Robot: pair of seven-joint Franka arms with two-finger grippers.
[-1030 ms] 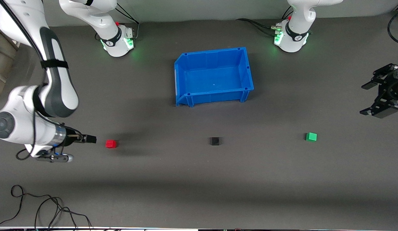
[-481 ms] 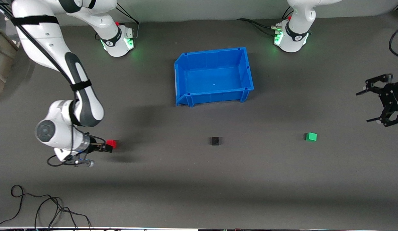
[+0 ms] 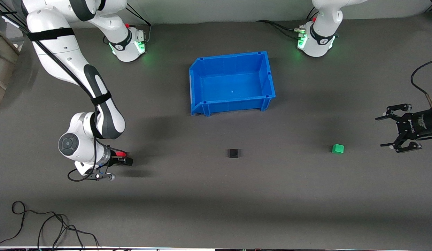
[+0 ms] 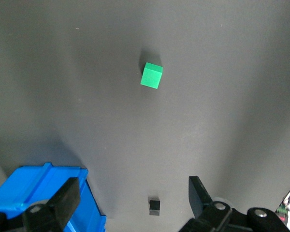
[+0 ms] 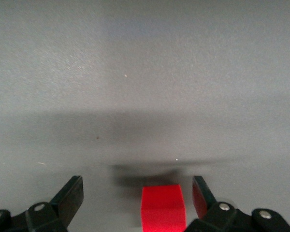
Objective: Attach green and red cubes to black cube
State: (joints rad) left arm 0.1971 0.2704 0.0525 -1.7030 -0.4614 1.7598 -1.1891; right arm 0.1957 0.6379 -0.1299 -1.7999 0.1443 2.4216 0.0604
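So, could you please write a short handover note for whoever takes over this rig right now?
Right gripper: open, down at the table, fingers either side of the red cube, not closed on it.
Left gripper: open, in the air beside the green cube.
Black cube: alone on the table between the two, nearer the front camera than the blue bin.
Done: nothing attached.
Left: grasp both cubes, join them to the black one.

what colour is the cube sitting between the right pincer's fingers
Bright red. The red cube shows best in the right wrist view, between the open right pincer.

Matt dark table (image 3: 216,209); glossy plastic blue bin (image 3: 233,102); smooth red cube (image 5: 161,208).
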